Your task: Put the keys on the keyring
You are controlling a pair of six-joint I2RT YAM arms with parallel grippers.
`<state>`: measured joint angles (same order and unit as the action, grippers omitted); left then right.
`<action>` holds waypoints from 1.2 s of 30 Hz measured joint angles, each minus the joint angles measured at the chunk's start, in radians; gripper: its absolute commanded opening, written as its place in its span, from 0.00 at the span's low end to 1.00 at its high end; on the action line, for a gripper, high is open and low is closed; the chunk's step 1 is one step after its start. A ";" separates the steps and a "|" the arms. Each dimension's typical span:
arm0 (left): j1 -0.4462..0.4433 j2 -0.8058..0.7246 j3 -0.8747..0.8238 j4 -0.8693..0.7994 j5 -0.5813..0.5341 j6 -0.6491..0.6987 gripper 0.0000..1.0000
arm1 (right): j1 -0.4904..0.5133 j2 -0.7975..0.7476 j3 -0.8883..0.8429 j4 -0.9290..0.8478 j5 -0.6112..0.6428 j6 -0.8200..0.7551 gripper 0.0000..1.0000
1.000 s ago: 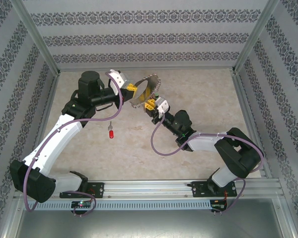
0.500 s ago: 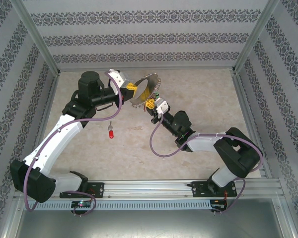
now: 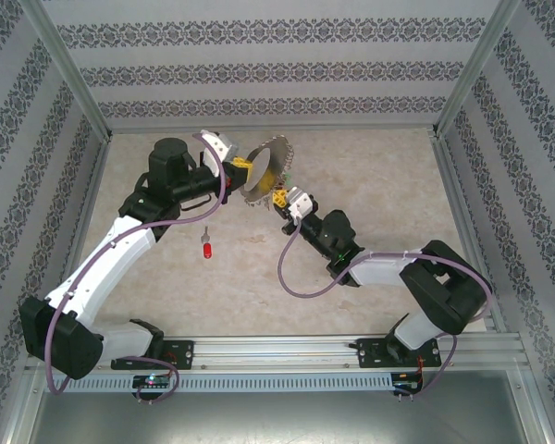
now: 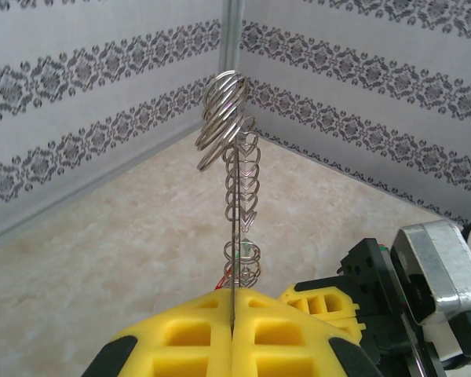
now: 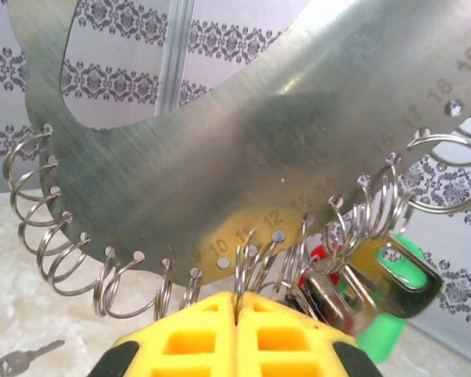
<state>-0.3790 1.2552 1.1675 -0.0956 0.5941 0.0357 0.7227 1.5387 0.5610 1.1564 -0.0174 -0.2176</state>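
Several stamped numbers (9–14, 17–19) were read along the holed edge of the keyring (image 5: 243, 157), with small rings (image 5: 39, 204) hung from the holes. The keyring was pinched edge-on by the left gripper (image 4: 231, 310) and clamped at its lower rim by the right gripper (image 5: 237, 308). One red-tagged key (image 3: 206, 248) was seen lying on the table (image 3: 379, 176), well apart.

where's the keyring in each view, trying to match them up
top external: the keyring is just above centre, a toothed silver disc.
left wrist: the keyring is seen edge-on, a thin vertical line at centre.
right wrist: the keyring is a broad steel plate across the upper frame.
Shared landmark: the small silver rings along its rim.
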 measured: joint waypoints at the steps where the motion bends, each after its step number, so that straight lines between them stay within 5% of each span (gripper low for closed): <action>1: -0.001 0.000 -0.003 0.002 -0.008 -0.019 0.00 | 0.000 -0.010 -0.001 -0.014 -0.002 0.000 0.00; 12: -0.005 0.003 -0.105 0.117 -0.145 -0.389 0.14 | -0.074 -0.138 -0.014 -0.216 -0.140 0.012 0.00; 18: -0.005 0.003 -0.154 0.145 -0.210 -0.554 0.31 | -0.127 -0.217 -0.014 -0.361 -0.277 0.036 0.00; 22: -0.005 0.000 -0.174 0.151 -0.214 -0.607 0.31 | -0.150 -0.248 -0.013 -0.449 -0.347 0.043 0.00; 25: -0.005 -0.019 -0.209 0.156 -0.214 -0.625 0.46 | -0.163 -0.261 -0.002 -0.512 -0.381 0.053 0.00; 36: -0.005 -0.096 -0.335 0.149 -0.236 -0.634 0.52 | -0.213 -0.285 0.078 -0.760 -0.482 -0.006 0.00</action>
<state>-0.3840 1.1591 0.8330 0.0536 0.3584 -0.5983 0.5095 1.2537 0.6388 0.3962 -0.4995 -0.2237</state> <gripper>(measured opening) 0.519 0.060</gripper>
